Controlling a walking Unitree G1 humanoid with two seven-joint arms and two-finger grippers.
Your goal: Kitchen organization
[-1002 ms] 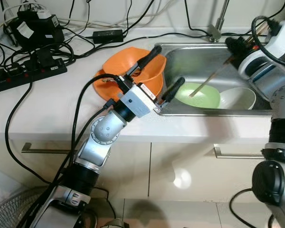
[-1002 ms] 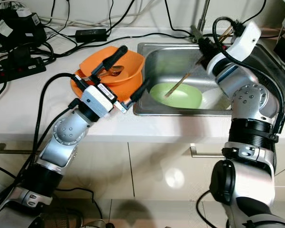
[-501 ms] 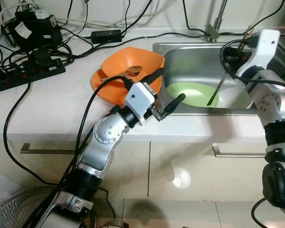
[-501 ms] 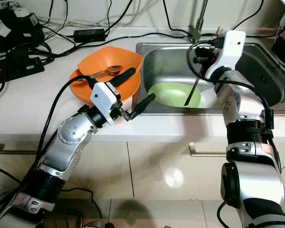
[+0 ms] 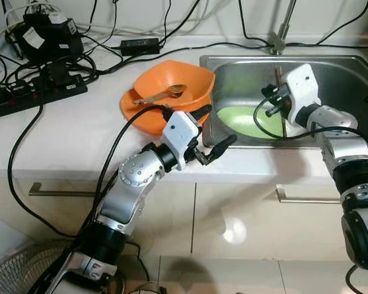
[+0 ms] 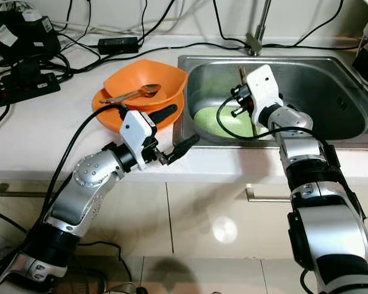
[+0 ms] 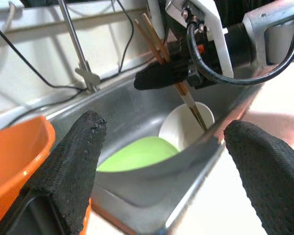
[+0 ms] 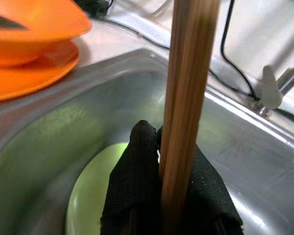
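The right claw (image 7: 159, 77) hangs over the stainless steel sink (image 5: 233, 73), its black fingers (image 8: 147, 181) pressed together on a pair of brown wooden chopsticks (image 8: 186, 98). The chopsticks stand nearly upright, their lower tips pointing down toward the white round bowl (image 7: 179, 129) in the sink. Just beside that bowl lies the pale green plate (image 6: 218, 122) on the sink floor. The left claw (image 5: 208, 131) hovers at the sink's front left corner over the white tabletop (image 5: 61, 135), fingers (image 7: 73, 161) spread wide and gripping nothing. On the tabletop, left of the sink, an orange bowl (image 6: 148, 76) sits on an orange plate (image 6: 107, 113), with a metal spoon (image 6: 132, 94) lying in the bowl. Black cables (image 5: 24, 67) crowd the tabletop's far left.
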